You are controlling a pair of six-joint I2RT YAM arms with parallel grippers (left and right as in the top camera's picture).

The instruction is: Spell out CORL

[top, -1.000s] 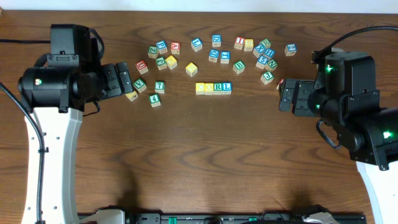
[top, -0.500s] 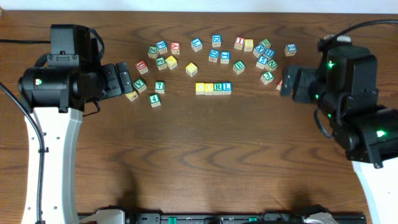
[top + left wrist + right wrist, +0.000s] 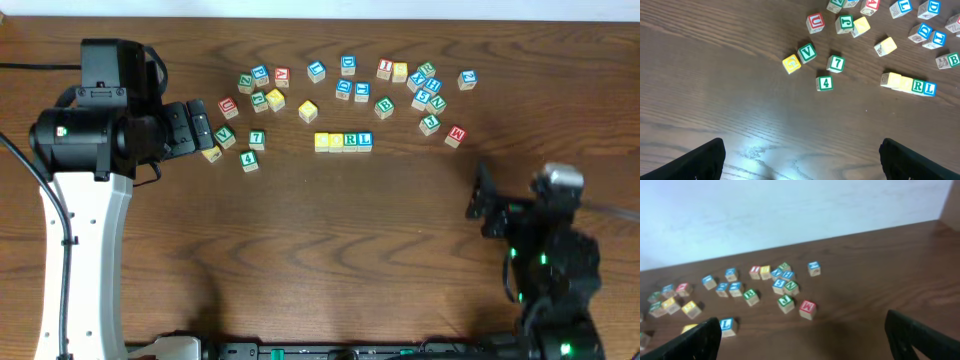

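Observation:
Four cubes stand touching in a row mid-table: two pale yellow-topped cubes [image 3: 322, 141] [image 3: 336, 141], then the green R cube [image 3: 351, 140] and the blue L cube [image 3: 365, 140]. The left wrist view shows the same row, yellow cube [image 3: 890, 79], R cube [image 3: 917, 86], L cube [image 3: 929, 89]. In the right wrist view the L cube [image 3: 726, 325] shows beside the left finger. My left gripper [image 3: 205, 127] [image 3: 802, 165] hangs open well left of the row, holding nothing. My right gripper [image 3: 479, 200] [image 3: 807, 340] is open and empty, at the front right, far from the row.
Several loose letter and number cubes lie scattered behind, left and right of the row, among them a red M cube [image 3: 456, 135], a green B cube [image 3: 384, 106], a yellow cube [image 3: 308, 111] and green 7 [image 3: 257, 138] and 4 [image 3: 248, 158] cubes. A white wall [image 3: 790, 210] backs the table.
My right arm has pulled back from beside the cubes toward the table's front right, uncovering the red M cube. The left arm and the row have not moved.

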